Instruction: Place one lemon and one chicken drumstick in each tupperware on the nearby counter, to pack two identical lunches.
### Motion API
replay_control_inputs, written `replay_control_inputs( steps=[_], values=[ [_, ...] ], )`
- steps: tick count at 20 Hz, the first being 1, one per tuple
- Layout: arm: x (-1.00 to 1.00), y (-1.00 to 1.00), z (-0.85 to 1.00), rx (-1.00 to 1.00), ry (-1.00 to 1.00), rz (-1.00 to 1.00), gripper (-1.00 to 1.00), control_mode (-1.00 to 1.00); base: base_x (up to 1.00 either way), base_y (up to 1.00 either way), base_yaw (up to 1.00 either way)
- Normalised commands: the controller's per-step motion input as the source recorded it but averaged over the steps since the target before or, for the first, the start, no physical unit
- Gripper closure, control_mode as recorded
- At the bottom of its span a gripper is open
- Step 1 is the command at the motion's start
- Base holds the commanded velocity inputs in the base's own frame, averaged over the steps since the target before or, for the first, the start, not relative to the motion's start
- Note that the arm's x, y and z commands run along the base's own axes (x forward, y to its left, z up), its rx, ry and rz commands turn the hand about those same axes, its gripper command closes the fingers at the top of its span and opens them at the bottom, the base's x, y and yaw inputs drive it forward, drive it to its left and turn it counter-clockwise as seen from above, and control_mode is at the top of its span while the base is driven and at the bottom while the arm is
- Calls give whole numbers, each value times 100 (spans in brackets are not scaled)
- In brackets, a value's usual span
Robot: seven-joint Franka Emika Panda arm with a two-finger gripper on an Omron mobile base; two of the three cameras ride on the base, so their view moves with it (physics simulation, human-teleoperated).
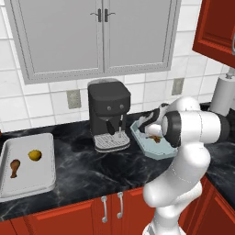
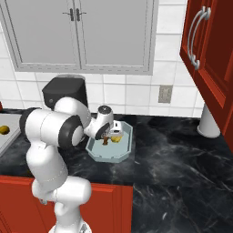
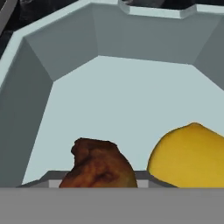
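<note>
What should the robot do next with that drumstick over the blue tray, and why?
Probably open the gripper and let go. The drumstick hangs low inside the pale blue tray, right beside the lemon already there. The whitish tray on the left holds its own lemon and drumstick, so this drop would seem to finish both lunches.

end effector (image 2: 108,135): fingertips hidden behind the hand; grip cannot be told
pale blue tupperware (image 1: 158,151): far part covered by the arm in the left base view
drumstick (image 3: 98,167): lower part cut off in the hand view
lemon (image 3: 190,156): right side and bottom cut off
whitish-grey tupperware (image 1: 46,158): left end past the edge
paper towel roll (image 1: 223,94): top cut by the cabinet
</note>
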Motion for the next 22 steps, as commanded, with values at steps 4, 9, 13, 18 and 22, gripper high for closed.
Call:
replay_control_inputs(
  steps=[4, 9, 13, 18, 22],
  values=[
    [17, 13, -18, 0, 3, 0, -100, -100, 0, 0, 0],
    [-21, -16, -1, 0, 0, -3, -100, -100, 0, 0, 0],
    [-62, -63, 44, 0, 0, -13, -100, -100, 0, 0, 0],
    [-20, -10, 85, 0, 0, -10, -100, -100, 0, 0, 0],
    [-44, 25, 100, -4, 3, -1, -100, -100, 0, 0, 0]
  ],
)
